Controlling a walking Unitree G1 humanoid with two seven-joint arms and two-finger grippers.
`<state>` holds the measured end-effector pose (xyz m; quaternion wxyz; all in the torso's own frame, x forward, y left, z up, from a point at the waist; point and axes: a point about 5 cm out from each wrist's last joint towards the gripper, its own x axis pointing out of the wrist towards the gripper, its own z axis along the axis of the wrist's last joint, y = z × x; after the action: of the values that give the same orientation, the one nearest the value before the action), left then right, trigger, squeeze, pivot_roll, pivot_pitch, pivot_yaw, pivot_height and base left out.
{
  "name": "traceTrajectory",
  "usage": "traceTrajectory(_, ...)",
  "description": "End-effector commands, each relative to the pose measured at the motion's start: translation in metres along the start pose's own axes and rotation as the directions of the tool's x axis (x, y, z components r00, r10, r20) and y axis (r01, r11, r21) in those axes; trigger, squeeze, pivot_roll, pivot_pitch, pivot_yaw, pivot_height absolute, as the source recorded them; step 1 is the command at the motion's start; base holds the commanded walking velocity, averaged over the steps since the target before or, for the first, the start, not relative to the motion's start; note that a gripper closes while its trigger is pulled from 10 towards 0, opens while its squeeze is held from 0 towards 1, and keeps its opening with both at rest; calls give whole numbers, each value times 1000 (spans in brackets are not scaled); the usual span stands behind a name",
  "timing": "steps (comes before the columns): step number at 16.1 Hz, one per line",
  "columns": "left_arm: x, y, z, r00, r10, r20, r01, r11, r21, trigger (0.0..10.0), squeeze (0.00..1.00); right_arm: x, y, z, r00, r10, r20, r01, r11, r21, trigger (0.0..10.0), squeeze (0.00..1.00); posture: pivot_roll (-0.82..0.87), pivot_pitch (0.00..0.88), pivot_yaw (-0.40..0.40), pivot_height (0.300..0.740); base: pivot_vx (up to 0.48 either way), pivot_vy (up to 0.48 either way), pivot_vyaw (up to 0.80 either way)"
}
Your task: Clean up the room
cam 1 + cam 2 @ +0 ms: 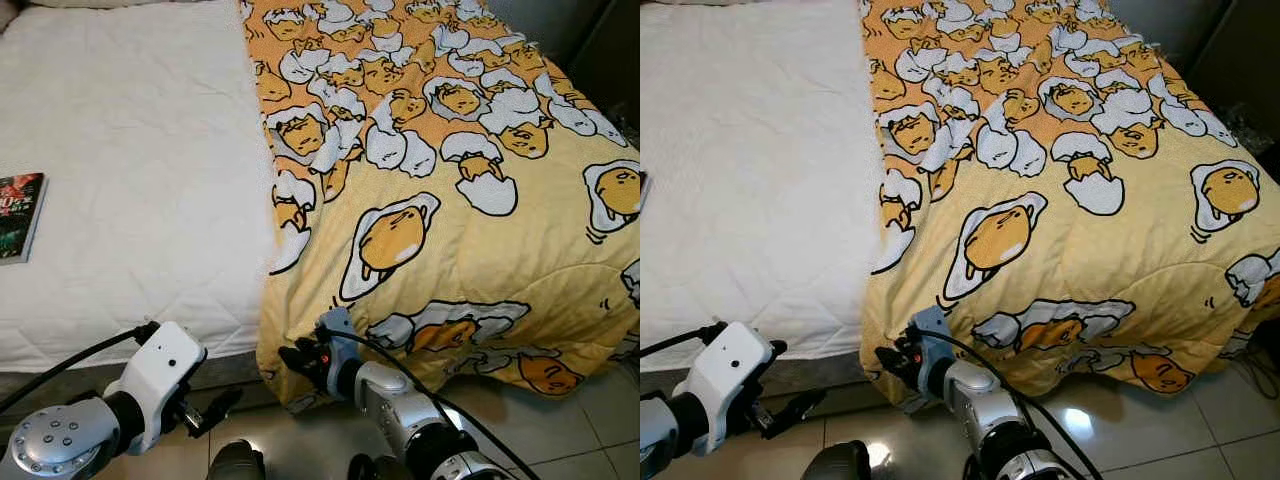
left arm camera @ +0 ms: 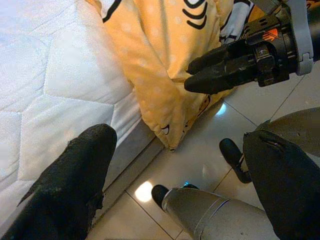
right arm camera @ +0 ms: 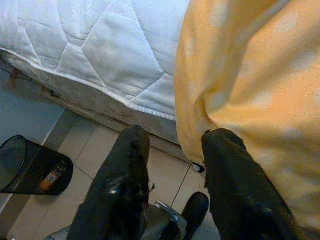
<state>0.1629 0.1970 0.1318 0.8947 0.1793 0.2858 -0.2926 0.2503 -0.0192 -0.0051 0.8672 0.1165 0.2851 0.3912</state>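
A yellow blanket (image 1: 450, 200) printed with egg characters covers the right half of the bed and hangs over its foot edge. The white quilted mattress (image 1: 130, 180) lies bare on the left. My right gripper (image 1: 295, 360) is at the blanket's lower left corner (image 2: 167, 125), open, with the hanging edge (image 3: 192, 145) between its fingers; one finger (image 3: 230, 175) touches the cloth, the other stands apart. My left gripper (image 1: 215, 405) hovers high over the tiled floor just left of it, open and holding nothing. A book (image 1: 20, 215) lies on the mattress at the far left.
Glossy floor tiles (image 1: 590, 420) run along the bed's foot. A black mesh bin (image 3: 30, 167) with something inside stands on the floor by the bed. Dark furniture (image 1: 1240, 60) stands at the back right.
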Motion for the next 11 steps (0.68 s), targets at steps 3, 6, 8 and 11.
traceTrajectory(3, 0, -2, 0, 1000, 0, 1, 0, 1000, 8, 10000, 0, 18, 41, -8, 995, 90, 38, -94, 991, 100, 10000, 1000, 322, 115, -39, 740, 0, 0, 0)
traceTrajectory(6, 0, -2, 0, 1000, 0, 1, 0, 1000, 8, 10000, 0, 18, 41, -8, 995, 90, 38, -94, 991, 100, 10000, 1000, 322, 115, -39, 740, 0, 0, 0)
traceTrajectory(8, 0, -2, 0, 1000, 0, 1, 0, 1000, 8, 10000, 0, 18, 41, -8, 995, 90, 38, -94, 991, 100, 10000, 1000, 322, 115, -39, 740, 0, 0, 0)
traceTrajectory(11, 71, 30, 2, 996, 53, 72, -51, 998, -30, 10000, 0, -22, -50, 4, 969, -196, -148, 167, 968, -185, 10000, 1000, 60, 0, 35, 740, 0, 0, 0)
